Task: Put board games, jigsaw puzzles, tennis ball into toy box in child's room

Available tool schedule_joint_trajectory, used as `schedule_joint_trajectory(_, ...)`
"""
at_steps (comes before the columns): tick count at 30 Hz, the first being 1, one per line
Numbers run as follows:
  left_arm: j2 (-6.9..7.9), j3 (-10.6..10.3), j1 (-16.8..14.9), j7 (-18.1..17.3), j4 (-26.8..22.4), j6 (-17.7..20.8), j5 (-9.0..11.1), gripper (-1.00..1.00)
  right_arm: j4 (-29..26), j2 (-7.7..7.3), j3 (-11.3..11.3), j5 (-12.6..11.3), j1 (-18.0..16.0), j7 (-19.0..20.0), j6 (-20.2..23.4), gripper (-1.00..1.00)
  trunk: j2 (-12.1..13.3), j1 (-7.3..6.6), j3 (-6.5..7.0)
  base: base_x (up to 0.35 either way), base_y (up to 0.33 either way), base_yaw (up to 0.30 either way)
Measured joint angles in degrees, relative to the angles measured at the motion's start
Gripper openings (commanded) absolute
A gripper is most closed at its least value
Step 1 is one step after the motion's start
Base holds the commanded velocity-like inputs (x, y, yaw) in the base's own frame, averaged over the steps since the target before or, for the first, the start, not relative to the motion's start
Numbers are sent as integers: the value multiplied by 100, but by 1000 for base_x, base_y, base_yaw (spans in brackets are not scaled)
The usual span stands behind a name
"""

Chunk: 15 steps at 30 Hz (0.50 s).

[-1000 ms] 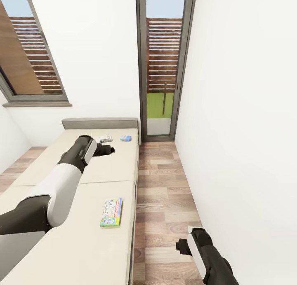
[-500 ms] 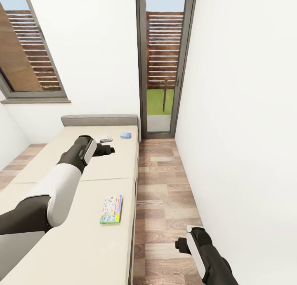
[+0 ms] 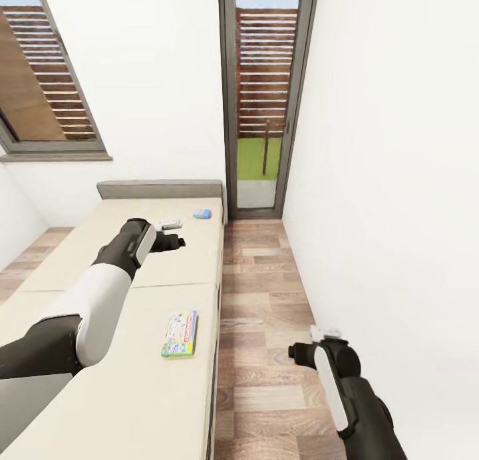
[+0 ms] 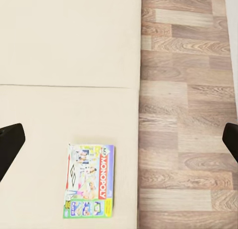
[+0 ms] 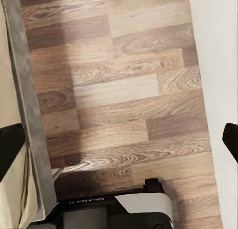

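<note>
From my feed: child's room (image 3: 386,181), white walls, wood-plank floor (image 3: 266,294), tall grey-framed window (image 3: 263,101) at the far end. The bed (image 3: 120,380) runs along the floor strip, beige mattress in two sections, grey headboard (image 3: 159,189) at the far end. My left arm (image 3: 100,294) reaches out over the mattress; left gripper (image 3: 174,242) hangs above the near section, fingers spread wide and holding nothing, their dark tips (image 4: 10,144) at the wrist view's edges. Right gripper (image 3: 299,352) hangs over the floor beside the bed's long edge, fingers parted and empty. Green-topped board game (image 3: 179,334) lies flat on the near section, close to the floor-side edge. Light blue board game (image 3: 202,214) lies near the headboard, by the same edge.
</note>
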Motion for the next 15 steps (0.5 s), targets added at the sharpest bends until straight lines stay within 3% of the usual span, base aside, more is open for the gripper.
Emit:
schedule_joint_trajectory(7,2,-4,0,-4,-4,7,0,100,-814,8,61,-342,246,0,-1,100,0,0,-67,0,0,0)
schedule_joint_trajectory(15,-4,-12,0,1,-4,9,0,100,-978,5,102,-413,364,5,-1,100,0,0,-142,0,0,0)
